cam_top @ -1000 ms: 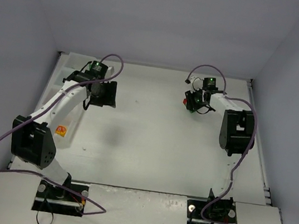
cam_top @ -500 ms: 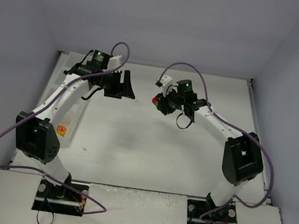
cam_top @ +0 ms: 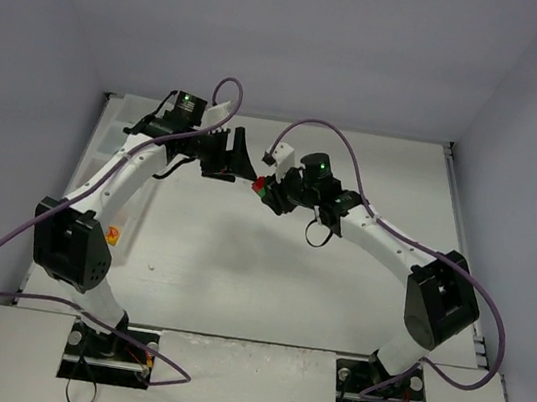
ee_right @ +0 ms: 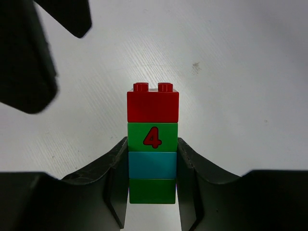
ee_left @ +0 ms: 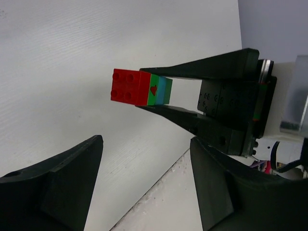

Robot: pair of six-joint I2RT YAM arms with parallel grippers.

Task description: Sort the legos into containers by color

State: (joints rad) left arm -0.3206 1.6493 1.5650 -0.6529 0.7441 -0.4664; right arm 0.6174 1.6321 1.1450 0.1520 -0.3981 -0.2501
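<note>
Along the table's [cam_top: 237,277] left edge the translucent tray of containers [cam_top: 106,136] lies partly under the left arm; from here I can't make out anything in its compartments. Above the far middle, the right gripper [ee_right: 152,147] pinches a lego stack [ee_left: 141,87] by its green and teal bricks. The stack's long axis runs straight out from the fingers, red studded end aimed left. The left gripper [cam_top: 239,159] gapes wide and empty just beside it.

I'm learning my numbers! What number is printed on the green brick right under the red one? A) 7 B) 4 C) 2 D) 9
B: the right wrist view shows a red 4 on the green brick, just under the red brick, in the brick stack pinched by the right gripper.
</note>
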